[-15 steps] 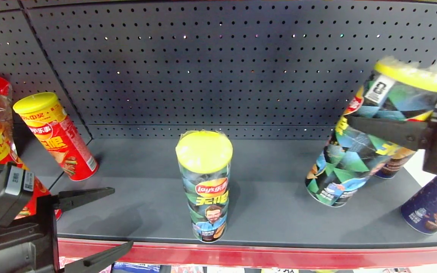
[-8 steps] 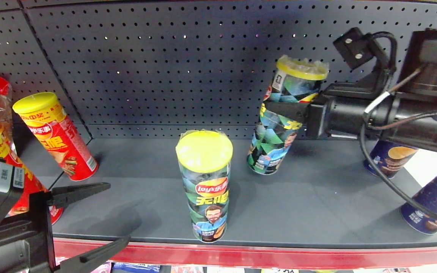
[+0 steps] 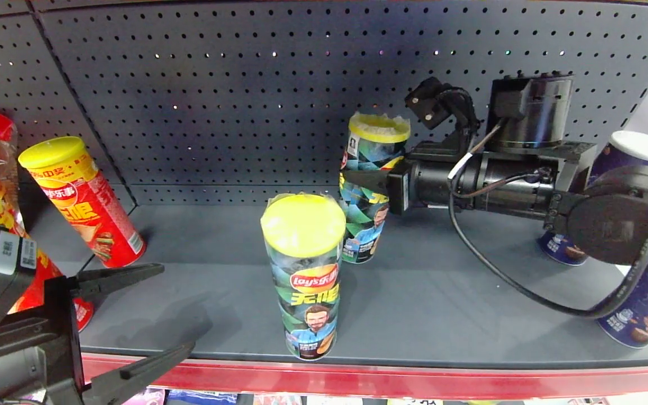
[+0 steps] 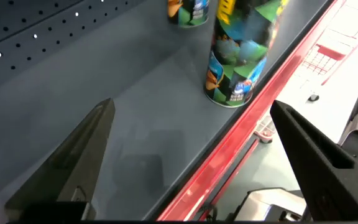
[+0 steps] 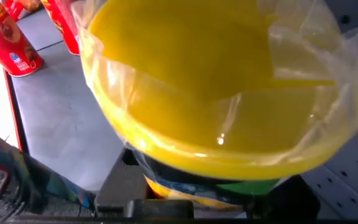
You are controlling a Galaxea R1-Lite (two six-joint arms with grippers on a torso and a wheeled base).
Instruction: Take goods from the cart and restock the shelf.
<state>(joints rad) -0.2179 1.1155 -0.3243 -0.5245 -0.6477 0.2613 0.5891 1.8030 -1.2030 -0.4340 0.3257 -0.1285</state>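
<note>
While the right gripper [image 3: 364,181] pinches the held can [image 3: 378,136] just behind the front can [image 3: 305,281], red cans [image 3: 83,203] and blue cans [image 3: 642,306] flank open shelf [image 3: 448,304]; left gripper [image 3: 176,309] gapes wide.

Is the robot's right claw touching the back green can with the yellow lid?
Touching. The head view shows the right gripper shut around the tall green yellow-lidded can, pressing against its side.
</note>
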